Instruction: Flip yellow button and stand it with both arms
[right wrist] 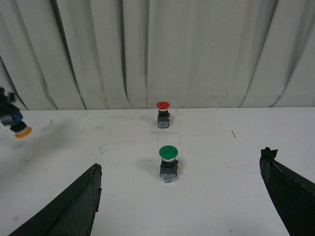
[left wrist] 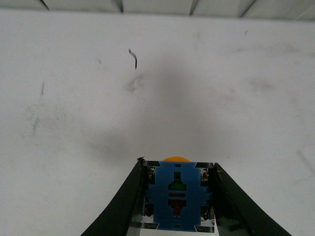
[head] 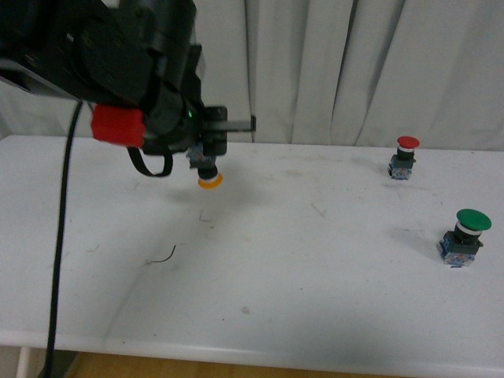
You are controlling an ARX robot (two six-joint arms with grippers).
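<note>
A white table [head: 315, 299] is spread across pretty much the whole scene, and its top is marked with faint grey scuffs [head: 319, 211]. Behind the table, pale pleated curtains [head: 354, 63] are hung across the full width. Below the table's near edge, a strip of tan wood floor [head: 157, 367] can be seen. Everything's lit softly and evenly.

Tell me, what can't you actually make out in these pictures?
Left wrist view: the cap of the yellow button is almost all hidden behind its own blue base.
Right tool: out of frame in the front view; in the right wrist view the bottom edge cuts off its fingers.
</note>
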